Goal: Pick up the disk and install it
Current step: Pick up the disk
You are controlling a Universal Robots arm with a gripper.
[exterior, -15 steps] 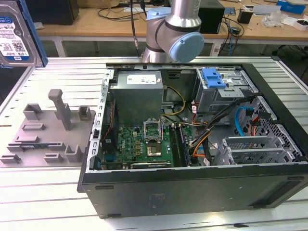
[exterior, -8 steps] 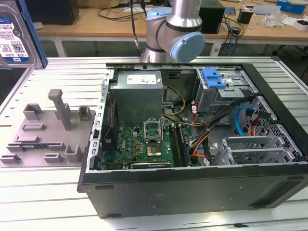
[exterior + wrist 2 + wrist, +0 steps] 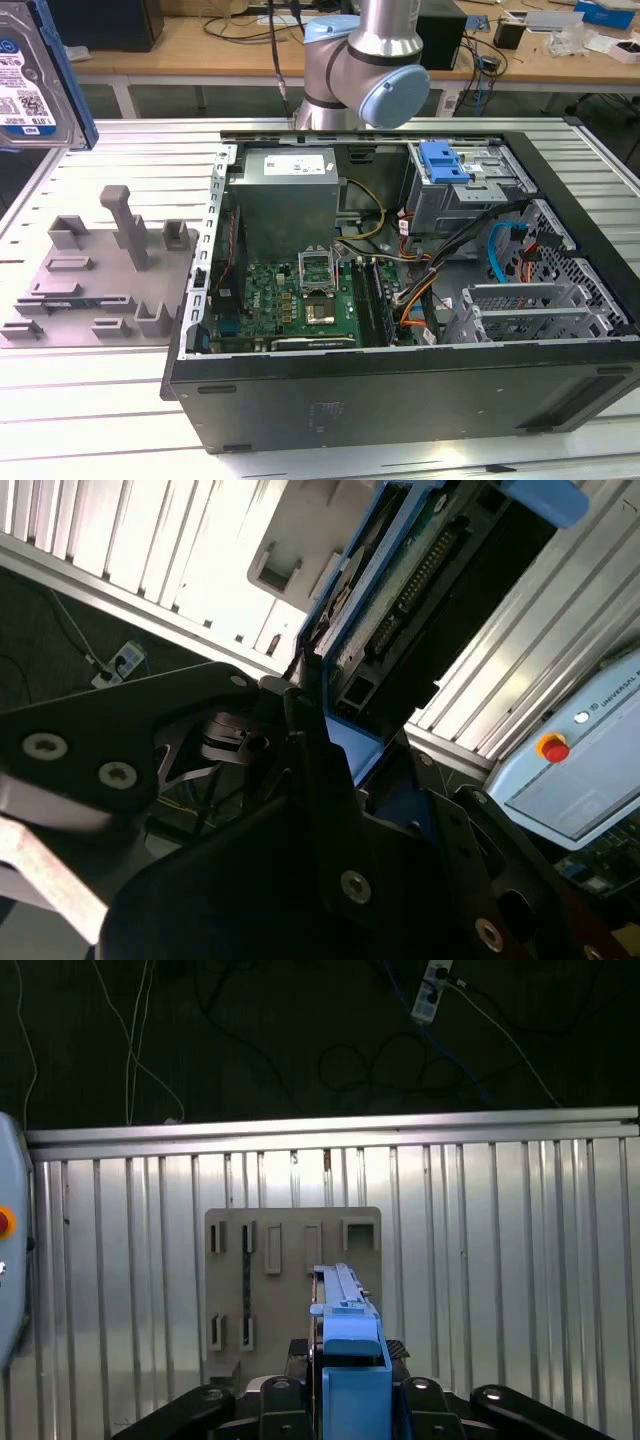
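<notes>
Disk aloft at upper left of the exterior view, well apart from the open case, gripper clamped on its blue carrier edge; such a narrow hold could let it swivel and snag the drive cage.

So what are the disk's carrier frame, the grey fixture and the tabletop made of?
On the disk, the carrier frame looks like moulded plastic: uniform blue, clip shapes. The grey fixture is probably plastic too, perhaps printed: matte, one colour, blocky slots. The tabletop looks like aluminium extrusion: ribbed, bright silvery sheen.
</notes>
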